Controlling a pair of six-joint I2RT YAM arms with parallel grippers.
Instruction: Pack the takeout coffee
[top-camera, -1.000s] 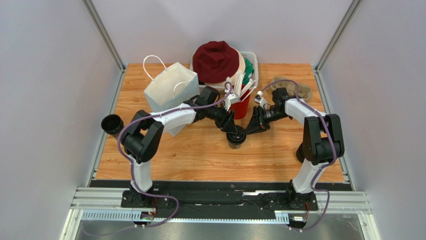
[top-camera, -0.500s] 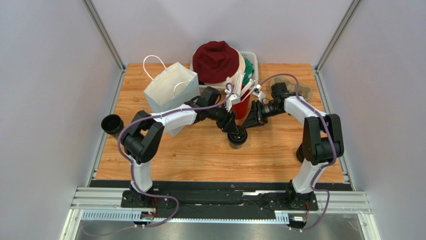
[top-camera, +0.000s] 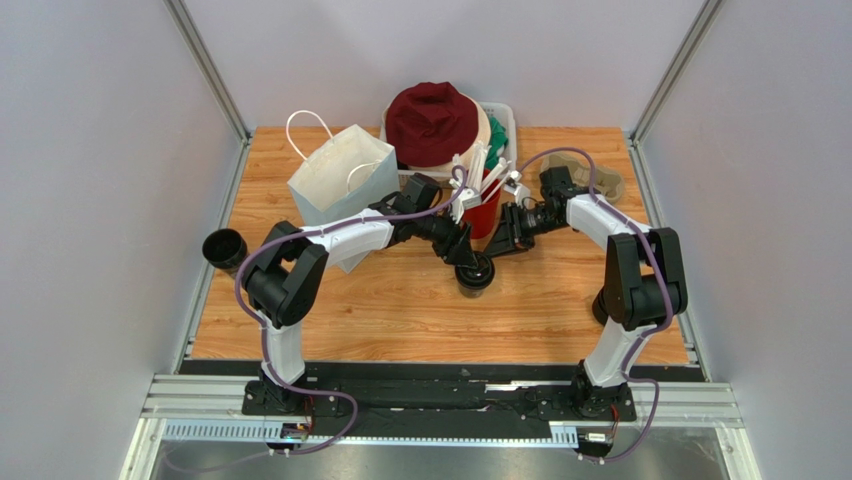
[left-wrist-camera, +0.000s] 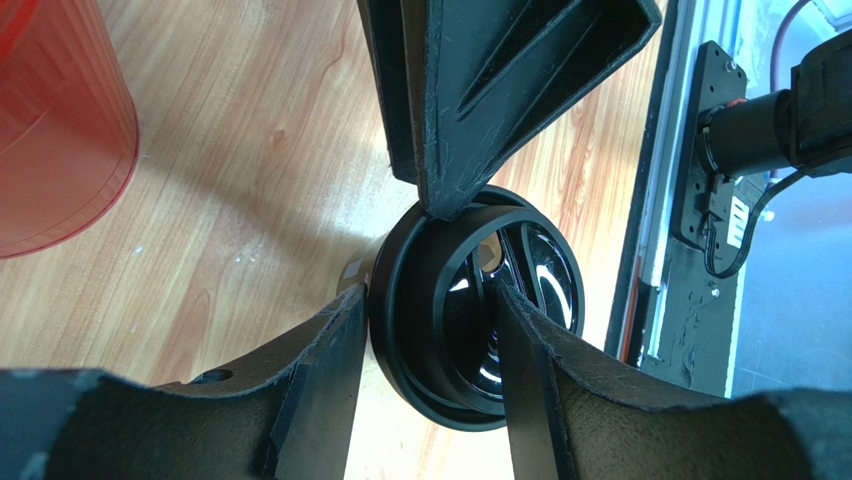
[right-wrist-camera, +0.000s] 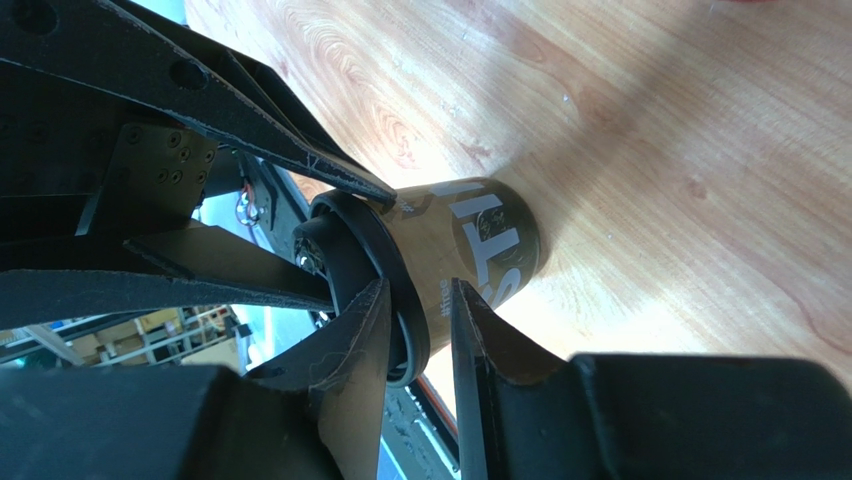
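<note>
The takeout coffee stands upright on the wooden table, a brown cup with white lettering under a black lid. My left gripper reaches down from the upper left. In the left wrist view the left gripper is shut on the lid, one finger outside the rim and one across the top. My right gripper comes in from the right. In the right wrist view the right gripper touches the lid rim with a fingertip, with nothing in its narrow gap.
A red cup stands just behind both grippers, in front of a white bin holding a maroon hat. A white paper bag stands at the back left. An all-black lidless cup sits at the left edge, and a tan object at the back right.
The right arm has shifted slightly toward the back of the table, its fingertips staying at the lid rim. The left gripper and the cup have not moved.
</note>
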